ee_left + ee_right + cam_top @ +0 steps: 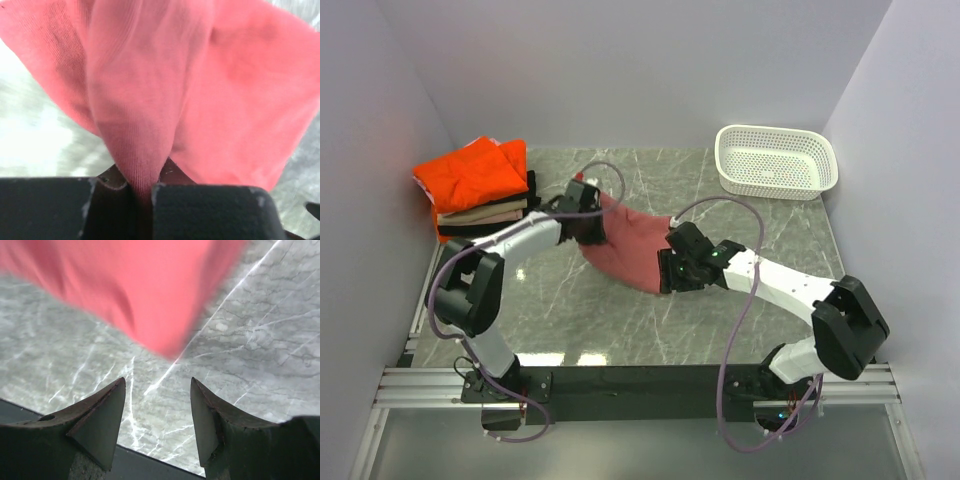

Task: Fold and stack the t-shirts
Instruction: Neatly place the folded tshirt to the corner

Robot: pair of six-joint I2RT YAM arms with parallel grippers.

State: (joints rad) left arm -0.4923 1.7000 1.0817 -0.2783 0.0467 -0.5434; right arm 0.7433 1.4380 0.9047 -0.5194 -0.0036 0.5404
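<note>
1. The salmon t-shirt [632, 250] sits bunched near the middle of the table. It forms one long lump whose long axis runs diagonally in the overhead view, from far-left to near-right. One end points at each gripper.
2. The left gripper [144, 192] has its jaws clamped tight on a narrow fold at the shirt's far-left end. From that pinch the cloth fans out wide ahead of the jaws.
3. The right gripper [157, 385] is at the shirt's near-right end, jaws spread wide with nothing between them. The blurred tip of the cloth is ahead of the fingertips and apart from them, with bare stone showing in the gap.
4. To the left of the clamped jaws, against the left wall, is a folded stack. It has an orange t-shirt [470, 178] on top, a beige t-shirt [485, 212] beneath it and a black t-shirt [480, 228] at the bottom.
5. A white perforated basket [775, 160] stands in the far-right corner, well beyond the open jaws.
6. The table [720, 330] is grey-green marble with pale veins. Plain white walls [640, 70] close it in on the left, far and right sides.
</note>
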